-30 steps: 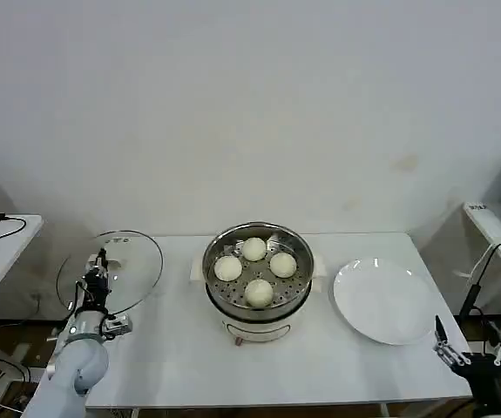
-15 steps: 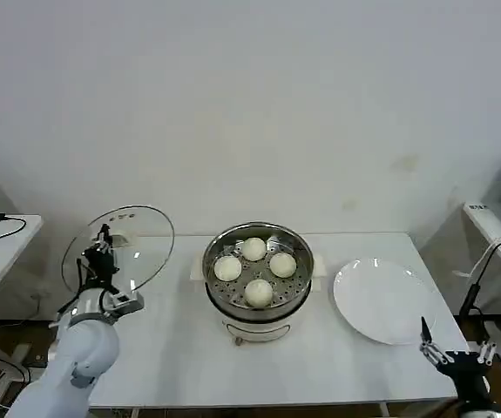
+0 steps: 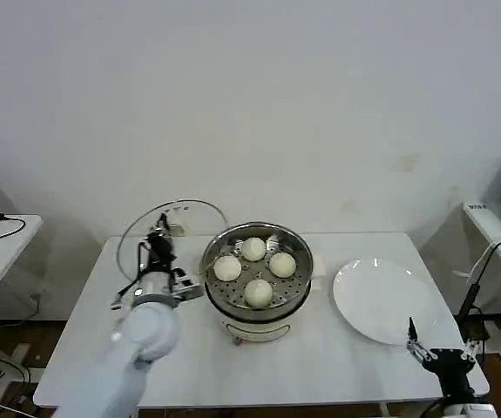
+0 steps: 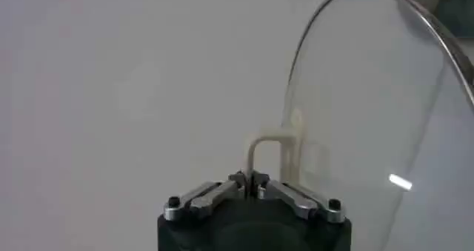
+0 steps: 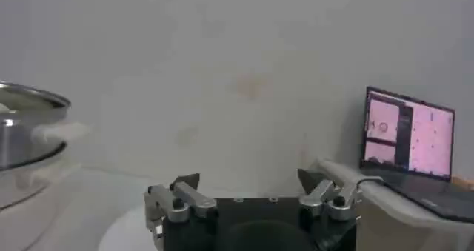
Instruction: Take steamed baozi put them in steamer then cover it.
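Steamer [image 3: 257,283]: stands near the middle of the white worktop [image 3: 180,357], on its white base, uncovered. Its steel rim also shows at the edge of the right wrist view [image 5: 29,126].

Steamed baozi: all four sit on the perforated tray inside the steamer. One at the back [image 3: 253,249], one to the robot's left [image 3: 227,268], one to its right [image 3: 283,264], one at the front [image 3: 259,293]. They lie close together but apart from each other.

Cover [image 3: 167,239]: off the worktop, held in the air, tilted nearly on edge, just to the left of the steamer. Its right edge is close to the steamer's rim; contact cannot be told. In the left wrist view the glass disc [image 4: 370,119] stands on edge with the metal rim arcing overhead, and the white handle [image 4: 270,152] points toward the camera.

Left claw [image 3: 158,248]: raised beside the steamer, clamped on the cover's handle. In the left wrist view the left claw [image 4: 250,184] has its fingertips pinched together on the handle's loop.

Right claw [image 3: 433,348]: raised above the front right corner of the worktop, just in front of the white plate [image 3: 381,300], holding nothing. In the right wrist view the right claw [image 5: 248,182] has its fingers spread wide.

Plate: bare, right of the steamer, not touching it.

Laptop [image 5: 407,138]: screen lit, on a side table off to the right.
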`<state>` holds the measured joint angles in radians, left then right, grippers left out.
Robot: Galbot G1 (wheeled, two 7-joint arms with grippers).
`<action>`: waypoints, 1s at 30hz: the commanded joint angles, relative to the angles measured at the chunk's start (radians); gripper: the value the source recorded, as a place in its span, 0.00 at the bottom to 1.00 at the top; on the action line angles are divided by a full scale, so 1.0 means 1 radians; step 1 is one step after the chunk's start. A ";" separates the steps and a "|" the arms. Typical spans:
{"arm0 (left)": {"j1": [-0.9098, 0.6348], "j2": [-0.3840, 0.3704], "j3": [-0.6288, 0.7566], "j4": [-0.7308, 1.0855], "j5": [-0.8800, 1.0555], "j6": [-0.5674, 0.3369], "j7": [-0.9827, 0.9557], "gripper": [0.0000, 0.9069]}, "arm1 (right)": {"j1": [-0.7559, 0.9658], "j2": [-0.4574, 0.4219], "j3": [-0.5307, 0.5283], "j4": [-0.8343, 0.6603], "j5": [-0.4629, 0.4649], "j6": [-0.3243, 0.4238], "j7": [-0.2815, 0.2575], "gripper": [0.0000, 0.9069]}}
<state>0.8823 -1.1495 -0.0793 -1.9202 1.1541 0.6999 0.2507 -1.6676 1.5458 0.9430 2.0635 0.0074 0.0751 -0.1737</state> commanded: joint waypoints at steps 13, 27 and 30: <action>-0.041 -0.387 0.173 0.142 0.445 0.037 0.141 0.00 | 0.022 0.008 -0.038 -0.026 -0.068 -0.002 0.016 1.00; -0.007 -0.439 0.199 0.205 0.500 0.027 0.133 0.00 | 0.025 0.010 -0.046 -0.037 -0.069 -0.001 0.017 1.00; 0.000 -0.450 0.194 0.222 0.511 0.021 0.128 0.00 | 0.023 0.009 -0.048 -0.040 -0.069 0.002 0.017 1.00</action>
<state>0.8683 -1.5509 0.1046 -1.7435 1.6061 0.7227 0.3768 -1.6441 1.5548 0.8992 2.0273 -0.0568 0.0744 -0.1579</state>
